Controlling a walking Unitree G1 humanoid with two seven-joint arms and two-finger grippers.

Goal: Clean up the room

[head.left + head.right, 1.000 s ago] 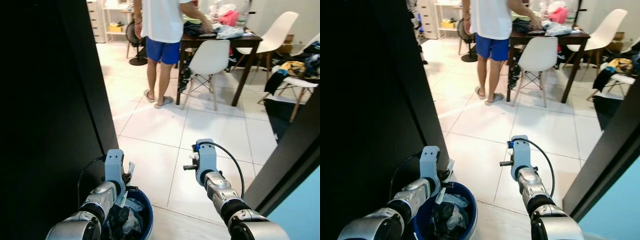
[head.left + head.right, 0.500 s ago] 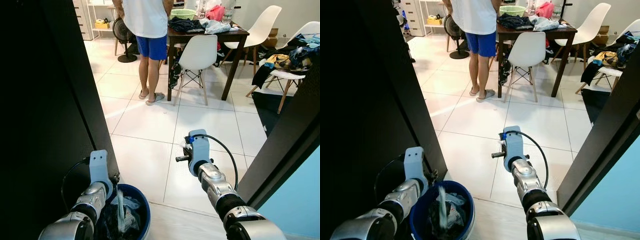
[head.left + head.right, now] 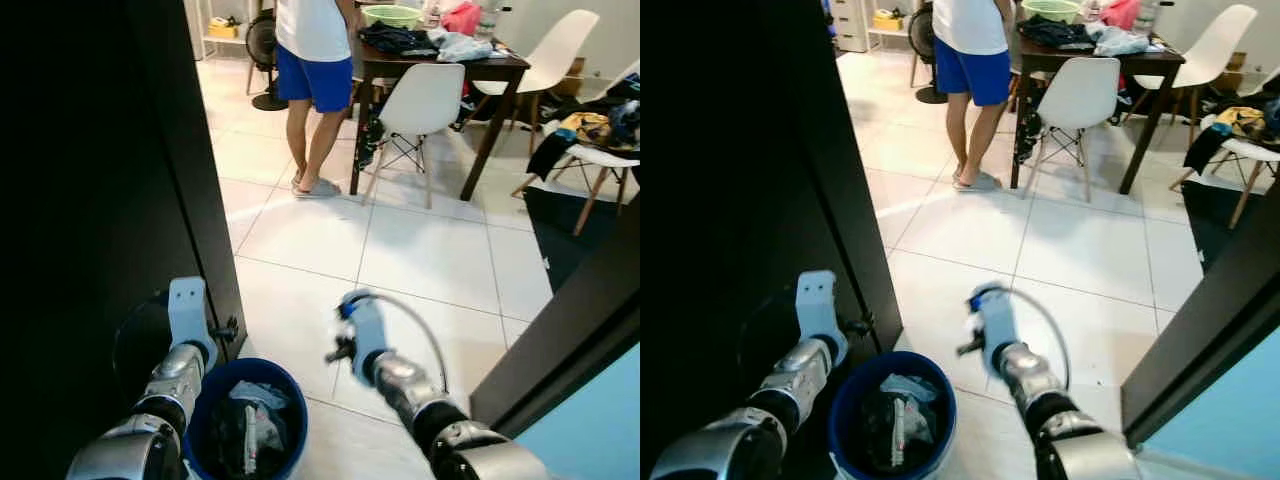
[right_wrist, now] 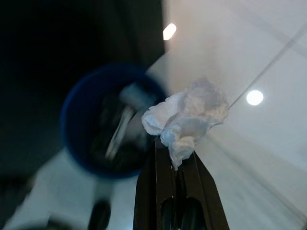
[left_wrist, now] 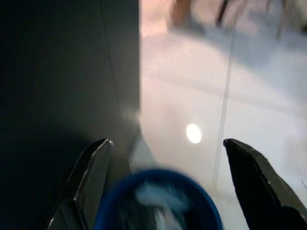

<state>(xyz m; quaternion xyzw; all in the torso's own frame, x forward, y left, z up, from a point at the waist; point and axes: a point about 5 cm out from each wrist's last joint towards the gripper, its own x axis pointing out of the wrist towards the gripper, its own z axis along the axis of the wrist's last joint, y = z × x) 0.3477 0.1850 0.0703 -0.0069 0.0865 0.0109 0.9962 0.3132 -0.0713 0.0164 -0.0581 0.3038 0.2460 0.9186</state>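
A blue bin (image 3: 290, 425) holding dark and white rubbish stands on the tiles by the dark door. My left gripper (image 5: 168, 141) hangs open just above the bin (image 5: 158, 201), nothing between its fingers. The left arm (image 3: 184, 330) sits at the bin's left side. My right gripper (image 4: 175, 153) is shut on a crumpled white tissue (image 4: 187, 112), with the bin (image 4: 110, 127) below and to one side. The right arm (image 3: 362, 340) is blurred, a little right of the bin over the floor.
A dark door (image 3: 100, 200) fills the left; a dark frame (image 3: 560, 330) crosses the right. A person (image 3: 315, 60) stands ahead at a cluttered table (image 3: 440, 62) with a white chair (image 3: 425, 100). Clothes lie over chairs (image 3: 590, 135) at far right. Open tiles (image 3: 420, 250) lie between.
The left gripper let go of a white scrap, which dropped into the bin. The right arm swung left toward the bin. The camera has also shifted.
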